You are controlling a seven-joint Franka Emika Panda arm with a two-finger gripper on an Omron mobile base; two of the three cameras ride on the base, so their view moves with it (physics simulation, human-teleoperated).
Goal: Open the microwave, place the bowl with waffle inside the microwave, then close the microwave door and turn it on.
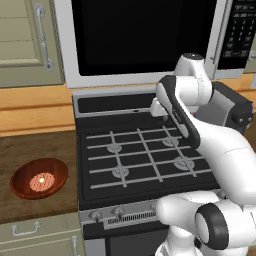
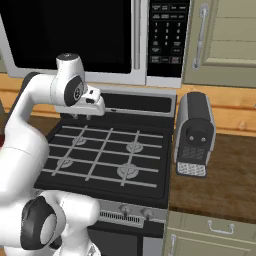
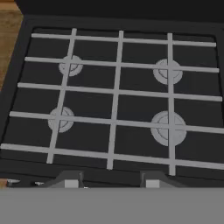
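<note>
The microwave [image 1: 125, 80] hangs above the stove with its door [image 1: 140, 35] shut; the silver bar handle [image 1: 218, 37] stands beside the black keypad [image 1: 240, 32]. On the wooden counter left of the stove rests the reddish-brown bowl [image 1: 21, 184] with the small waffle [image 1: 41, 181] in its middle. My gripper [image 1: 163, 118] hovers over the front of the stove, pointing down, well below the microwave and far right of the bowl. In the hand view the gripper [image 3: 109, 180] is open, nothing between its fingertips [image 3: 70, 179]. From the right base view the gripper [image 2: 81, 117] only seems to hang over the rear burners.
The black gas stove [image 1: 135, 155] with grey grates lies under my hand. A silver and black coffee machine [image 2: 195, 132] stands on the counter right of the stove. Beige cabinet doors [image 1: 25, 40] flank the microwave on both sides.
</note>
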